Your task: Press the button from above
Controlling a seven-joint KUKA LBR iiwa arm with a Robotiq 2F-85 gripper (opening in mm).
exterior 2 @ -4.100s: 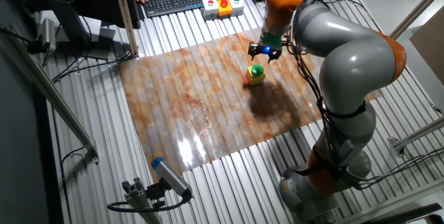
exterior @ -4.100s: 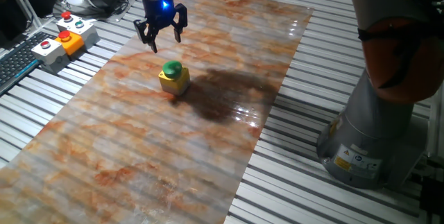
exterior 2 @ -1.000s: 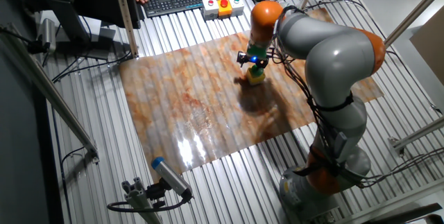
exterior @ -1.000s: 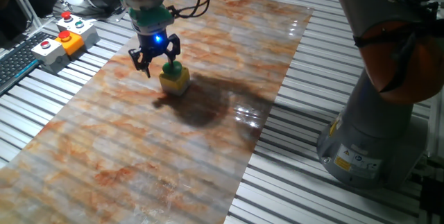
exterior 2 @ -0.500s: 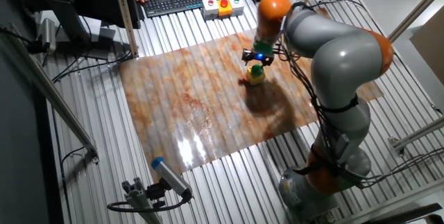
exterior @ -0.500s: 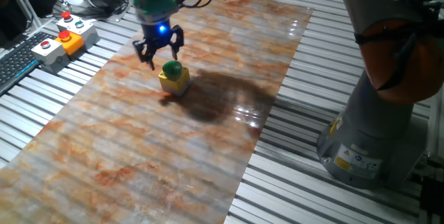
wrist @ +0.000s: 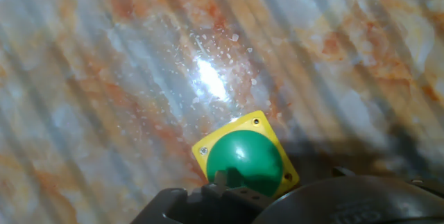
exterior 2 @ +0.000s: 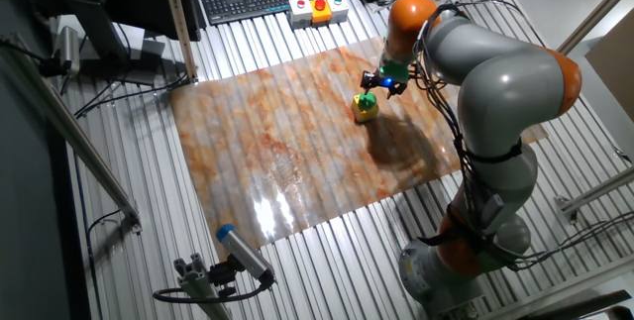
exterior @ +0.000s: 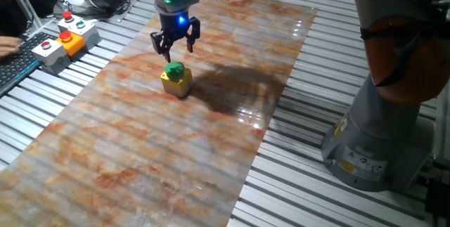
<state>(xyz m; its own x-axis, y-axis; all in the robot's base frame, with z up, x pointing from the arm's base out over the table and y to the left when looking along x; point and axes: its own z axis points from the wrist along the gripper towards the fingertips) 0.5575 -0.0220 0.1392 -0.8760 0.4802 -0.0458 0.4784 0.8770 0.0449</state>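
- Gripper, the black two-finger tool with a blue light on the grey and orange arm, now hangs above the round green dome-shaped push button with clear air between them; a second ago its fingers were down at the dome, half a second ago already lifting, so the change is an upward retreat with a slight drift toward the far side of the table
- fingers stand spread, a visible gap between the tips in one fixed view; they hold nothing
- button sits on its small yellow cube-like box, upright on the marbled orange-and-white table sheet, roughly mid-sheet toward the far end; the box appears in the same spot as in the earlier pictures, so the contact did not shove it
- hand view shows the green dome low in the picture, just ahead of the dark gripper body; the yellow corners show around it; the hand is off-centre from the button
- judgement: the press looks already made and the arm is withdrawing; whether the button actually travelled cannot be told from these pictures
- grey box with red and green buttons and an orange box lies well apart at the table edge, untouched.
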